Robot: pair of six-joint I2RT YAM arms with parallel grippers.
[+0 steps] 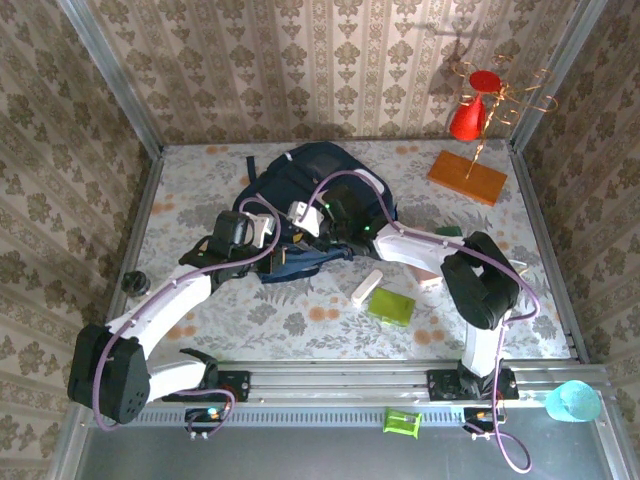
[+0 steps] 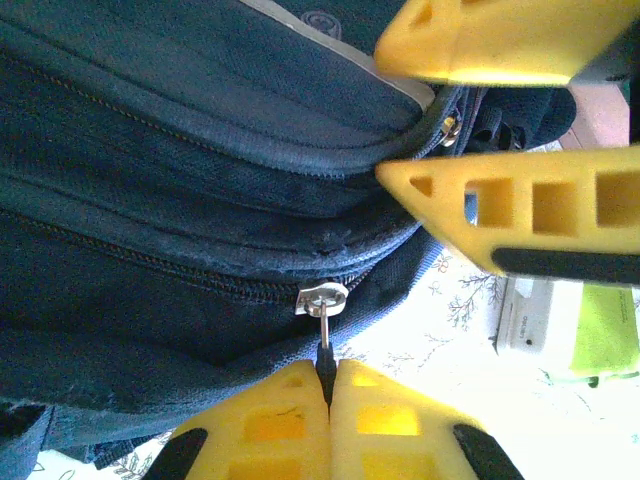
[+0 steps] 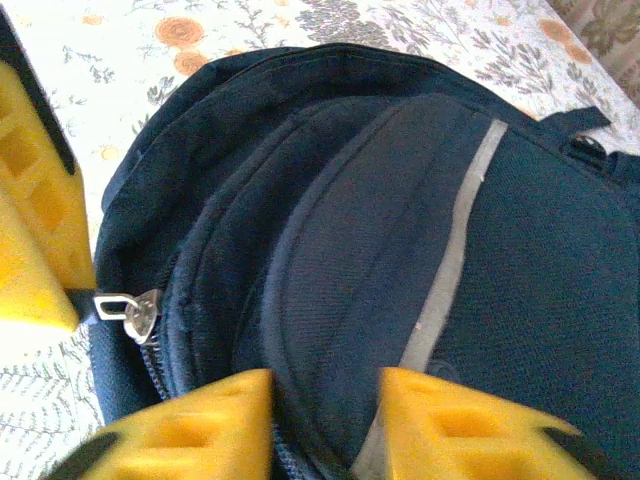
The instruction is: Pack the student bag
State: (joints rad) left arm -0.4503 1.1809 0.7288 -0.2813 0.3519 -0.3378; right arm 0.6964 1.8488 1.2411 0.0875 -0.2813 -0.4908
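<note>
L gripper (image 2: 328, 375): fingers closed tight on the zipper pull (image 2: 322, 300), its metal end just beyond the tips | R gripper (image 3: 327, 388): fingers partly apart, nothing between them | bag: flat on table (image 1: 300, 320), directly ahead of both sets of fingertips
</note>
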